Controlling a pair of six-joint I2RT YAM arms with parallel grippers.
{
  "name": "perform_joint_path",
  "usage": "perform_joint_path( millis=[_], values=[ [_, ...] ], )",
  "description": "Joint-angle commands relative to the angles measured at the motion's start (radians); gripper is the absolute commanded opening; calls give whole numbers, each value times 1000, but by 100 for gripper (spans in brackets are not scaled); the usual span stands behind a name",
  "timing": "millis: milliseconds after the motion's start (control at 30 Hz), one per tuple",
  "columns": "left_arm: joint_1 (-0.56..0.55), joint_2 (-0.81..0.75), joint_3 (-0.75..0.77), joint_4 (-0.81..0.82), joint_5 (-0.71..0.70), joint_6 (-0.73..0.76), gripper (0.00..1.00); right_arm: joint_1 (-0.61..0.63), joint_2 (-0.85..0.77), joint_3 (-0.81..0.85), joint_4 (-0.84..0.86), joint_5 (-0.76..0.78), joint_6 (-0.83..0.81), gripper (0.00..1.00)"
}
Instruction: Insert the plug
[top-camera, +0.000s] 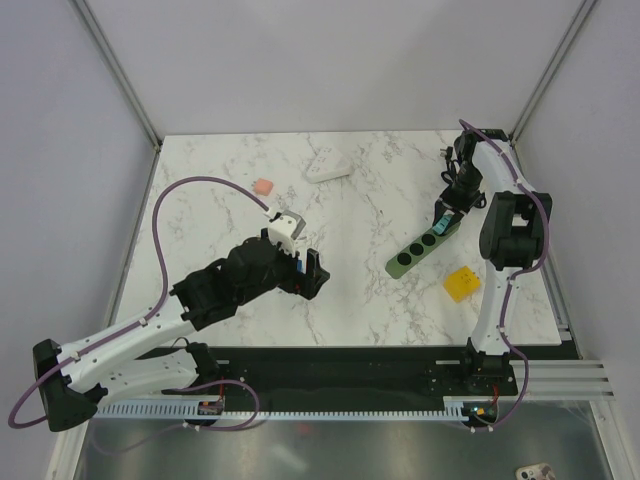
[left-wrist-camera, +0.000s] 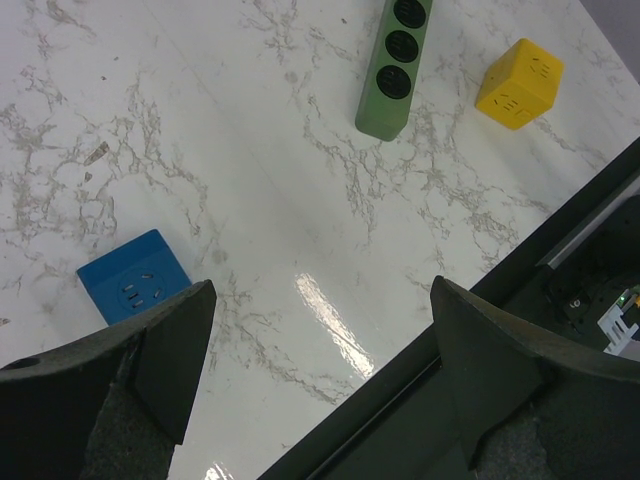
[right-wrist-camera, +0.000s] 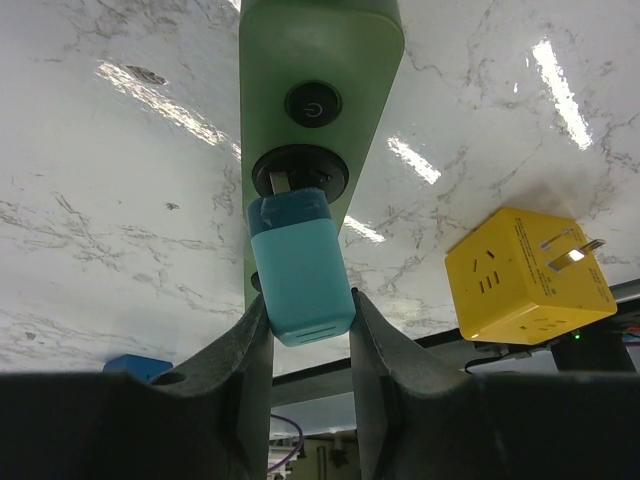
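Insertion is in hand: the right end effector (right-wrist-camera: 307, 300) grips the light-blue plug (right-wrist-camera: 298, 265), prongs at the green power strip's (right-wrist-camera: 320, 50) end socket (right-wrist-camera: 300, 170), so next probably calls for a straight, aligned push home; the left end effector (left-wrist-camera: 320, 295) is released.

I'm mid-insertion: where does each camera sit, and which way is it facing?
Top external: above and behind the robot, looking down on the marble table; left arm and right arm both show.
Left wrist: on the left arm, looking past the open left pincer across the table to the green power strip and yellow cube.
Right wrist: looking along the right pincer, shut on the teal plug at the strip's socket.
Shared: strip and yellow cube appear in all three.
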Motion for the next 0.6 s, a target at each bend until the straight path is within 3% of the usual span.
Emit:
perform_joint_path(
  millis=[0, 567],
  values=[
    [2, -22, -2, 19, -29, -36, 95, -26, 178, -58, 255, 253, 60, 0],
    [2, -47, -36, 15, -25, -56, 95, -27, 310, 80, 223, 248, 78, 0]
  ],
)
